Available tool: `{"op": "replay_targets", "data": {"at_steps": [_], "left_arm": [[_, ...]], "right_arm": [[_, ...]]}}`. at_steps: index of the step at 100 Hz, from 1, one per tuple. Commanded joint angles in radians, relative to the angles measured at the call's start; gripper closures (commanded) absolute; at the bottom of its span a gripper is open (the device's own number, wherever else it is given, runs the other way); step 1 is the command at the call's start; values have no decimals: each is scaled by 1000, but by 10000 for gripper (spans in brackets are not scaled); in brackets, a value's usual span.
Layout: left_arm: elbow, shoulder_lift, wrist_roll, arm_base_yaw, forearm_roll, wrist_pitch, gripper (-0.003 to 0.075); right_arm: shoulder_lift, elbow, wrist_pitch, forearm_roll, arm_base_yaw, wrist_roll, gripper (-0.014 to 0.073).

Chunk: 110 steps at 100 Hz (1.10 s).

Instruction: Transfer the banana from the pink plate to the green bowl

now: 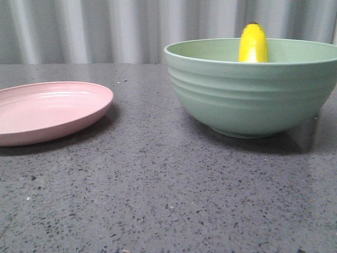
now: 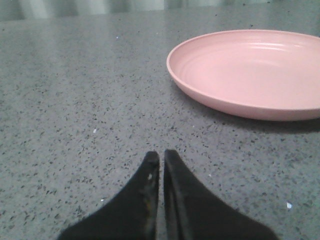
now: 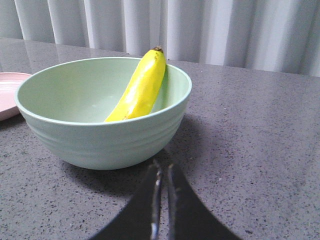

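Note:
The yellow banana (image 1: 253, 44) leans inside the mint-green bowl (image 1: 253, 100) at the right of the table, its dark tip sticking up above the rim. In the right wrist view the banana (image 3: 140, 87) rests against the far inner wall of the bowl (image 3: 100, 140). The pink plate (image 1: 50, 110) lies empty at the left; it also shows in the left wrist view (image 2: 250, 75). My left gripper (image 2: 161, 156) is shut and empty, low over the table short of the plate. My right gripper (image 3: 163, 165) is shut and empty, just in front of the bowl. Neither gripper shows in the front view.
The dark speckled stone table (image 1: 158, 200) carries the plate and the bowl. A pale pleated curtain (image 1: 105, 26) hangs behind the table's far edge. A sliver of the pink plate (image 3: 7, 92) shows beside the bowl in the right wrist view.

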<state>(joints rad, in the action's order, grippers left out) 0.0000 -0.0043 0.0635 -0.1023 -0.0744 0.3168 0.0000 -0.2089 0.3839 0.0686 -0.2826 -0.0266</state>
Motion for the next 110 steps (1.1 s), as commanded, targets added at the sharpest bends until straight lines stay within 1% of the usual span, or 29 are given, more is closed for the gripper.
{"op": "replay_targets", "data": {"at_steps": [1, 90, 103, 110], "left_arm": [[11, -29, -7, 5, 2, -58, 741], [11, -29, -7, 5, 2, -58, 741], [11, -29, -7, 5, 2, -58, 741], [11, -29, -7, 5, 2, -58, 741]], "right_arm": [[13, -24, -73, 13, 4, 8, 665], [13, -2, -58, 13, 4, 8, 665], [-3, 33, -83, 13, 6, 8, 665], [-13, 68, -117, 13, 25, 8, 665]]}}
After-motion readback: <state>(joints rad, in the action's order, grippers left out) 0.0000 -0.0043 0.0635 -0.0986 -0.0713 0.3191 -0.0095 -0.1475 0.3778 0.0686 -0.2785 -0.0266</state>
